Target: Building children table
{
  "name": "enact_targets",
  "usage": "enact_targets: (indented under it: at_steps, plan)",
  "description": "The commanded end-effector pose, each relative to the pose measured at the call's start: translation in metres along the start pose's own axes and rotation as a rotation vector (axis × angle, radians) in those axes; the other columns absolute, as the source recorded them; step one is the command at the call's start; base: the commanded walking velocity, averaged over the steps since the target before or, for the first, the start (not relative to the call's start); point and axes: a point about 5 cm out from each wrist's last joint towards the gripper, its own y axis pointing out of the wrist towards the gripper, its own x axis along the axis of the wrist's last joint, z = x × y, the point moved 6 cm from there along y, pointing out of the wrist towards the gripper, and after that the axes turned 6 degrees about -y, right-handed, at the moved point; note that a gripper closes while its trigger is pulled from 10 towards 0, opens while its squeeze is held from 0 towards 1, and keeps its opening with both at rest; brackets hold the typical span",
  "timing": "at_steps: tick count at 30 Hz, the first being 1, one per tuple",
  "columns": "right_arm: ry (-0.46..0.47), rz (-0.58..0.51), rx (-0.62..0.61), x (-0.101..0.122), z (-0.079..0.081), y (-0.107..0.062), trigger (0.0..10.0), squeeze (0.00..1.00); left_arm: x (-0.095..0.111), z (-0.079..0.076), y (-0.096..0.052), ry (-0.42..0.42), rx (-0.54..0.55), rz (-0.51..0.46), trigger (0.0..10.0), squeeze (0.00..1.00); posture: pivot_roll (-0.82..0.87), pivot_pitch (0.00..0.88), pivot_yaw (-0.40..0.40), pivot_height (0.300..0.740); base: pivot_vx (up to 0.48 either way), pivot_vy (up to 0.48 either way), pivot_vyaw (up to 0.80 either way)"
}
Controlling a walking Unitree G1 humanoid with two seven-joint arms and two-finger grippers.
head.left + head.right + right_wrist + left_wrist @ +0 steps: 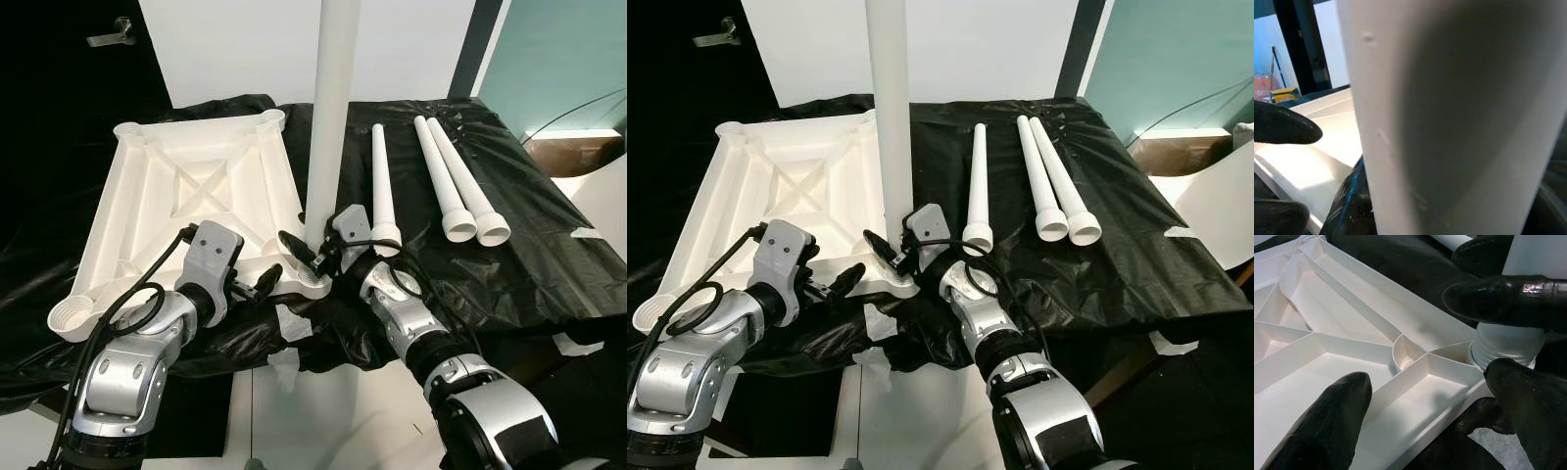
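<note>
The white tabletop lies upside down on the black plastic sheet, ribs facing up. A white leg stands upright in the near right corner socket. My right gripper is shut on this leg just above the socket; the leg sits close before the right wrist camera. My left gripper is open at the tabletop's near rim, left of the socket. One of its fingers is over the ribbed inside, the other over the black sheet. Three loose legs lie at the right.
The black-covered table ends just in front of my arms, with white floor below. A dark door with a handle is at the back left. A cardboard box stands past the table's right side.
</note>
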Motion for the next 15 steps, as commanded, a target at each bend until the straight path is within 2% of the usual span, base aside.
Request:
enact_targets:
  at_steps: [1, 4, 11, 15]
  plan:
    - [0.115, 0.232, -0.008, -0.059, 0.009, -0.024, 10.0, 0.0, 0.0, 0.004, -0.002, 0.0, 0.036, 0.004, 10.0, 0.0, 0.17, 0.038, -0.013, 0.74, 0.0, 0.0, 0.0]
    - [0.124, 0.263, -0.01, -0.061, 0.007, -0.023, 10.0, 0.0, 0.0, 0.004, -0.002, 0.0, 0.035, 0.004, 10.0, 0.0, 0.16, 0.039, -0.012, 0.74, 0.0, 0.0, 0.0]
    - [0.068, 0.279, 0.008, -0.056, 0.003, -0.018, 10.0, 0.0, 0.001, 0.002, -0.002, 0.0, 0.031, 0.003, 10.0, 0.0, 0.16, 0.038, -0.014, 0.74, 0.0, 0.0, 0.0]
    - [0.072, 0.25, -0.105, -0.051, -0.005, -0.016, 10.0, 0.0, 0.0, 0.001, -0.003, -0.004, 0.031, 0.002, 10.0, 0.0, 0.17, 0.036, -0.019, 0.74, 0.0, 0.0, 0.0]
